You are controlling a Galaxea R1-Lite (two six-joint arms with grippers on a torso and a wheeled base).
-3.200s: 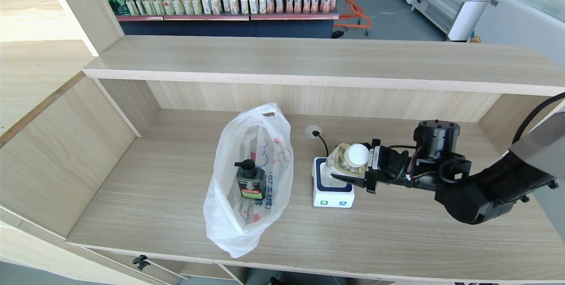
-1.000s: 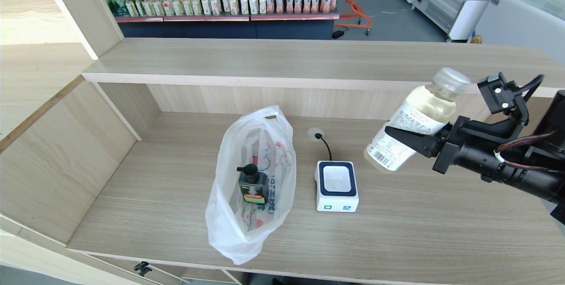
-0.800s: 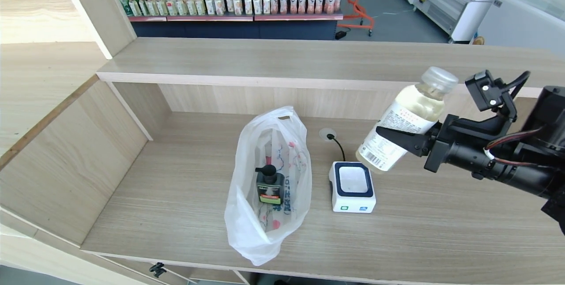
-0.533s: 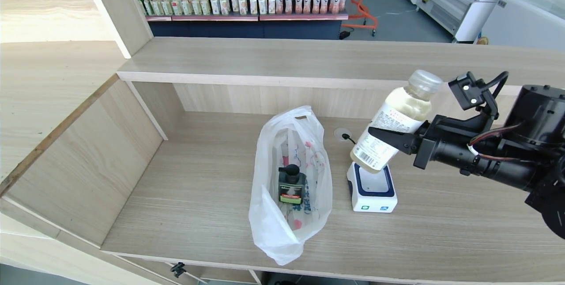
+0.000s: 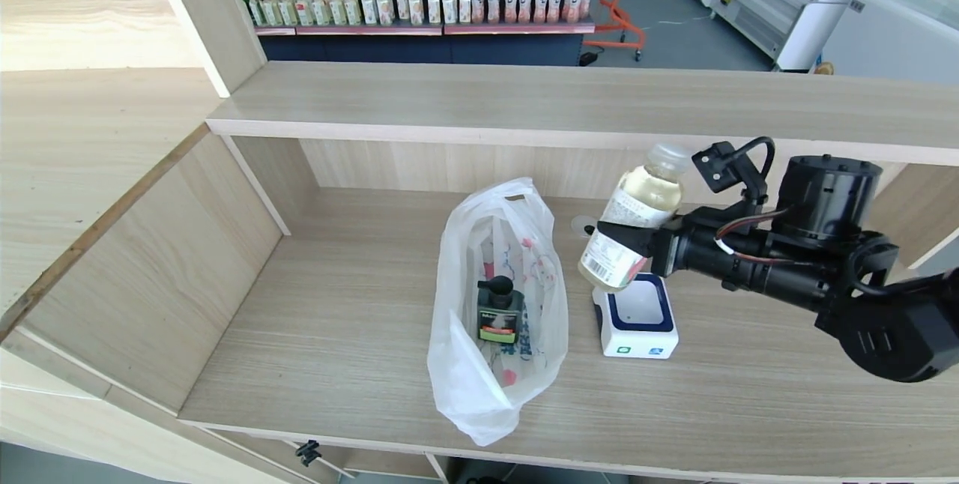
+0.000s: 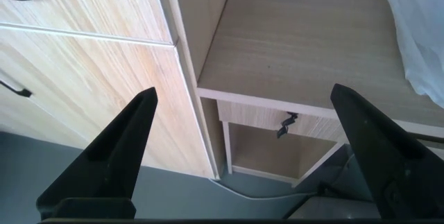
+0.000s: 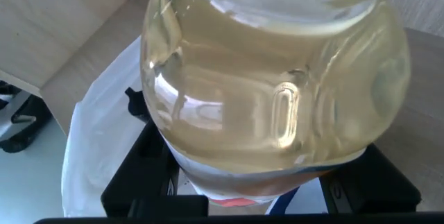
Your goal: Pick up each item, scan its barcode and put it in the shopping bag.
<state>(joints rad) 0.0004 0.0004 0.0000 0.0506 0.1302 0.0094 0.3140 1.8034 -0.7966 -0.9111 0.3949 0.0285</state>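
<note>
Head view, right gripper point(image 5: 628, 238): pinched across the label of the drink bottle point(image 5: 635, 208), which is held tilted with its cap uppermost.
Head view, scanner point(image 5: 637, 317): positioned just below the base of the held bottle. A barcode on the label is turned toward the camera, not downward.
Head view, shopping bag point(image 5: 500, 297): laid open on the counter point(image 5: 330, 334), past the fingertips and lower. A pump bottle point(image 5: 500, 310) is contained in it.
Head view, progress: one item is judged bagged. The drink bottle is judged picked up, with bagging outstanding. Whether its scan has registered cannot be told.
Left wrist view, left gripper point(image 6: 244, 89): fingers spread, nothing held. A bag corner point(image 6: 420, 30) is seen beyond one fingertip.
Right wrist view, drink bottle point(image 7: 277, 78): pressed close to the lens, so the fingers are largely hidden. The bag point(image 7: 97, 134) is glimpsed beyond it, with the black top of the pump bottle inside showing.
</note>
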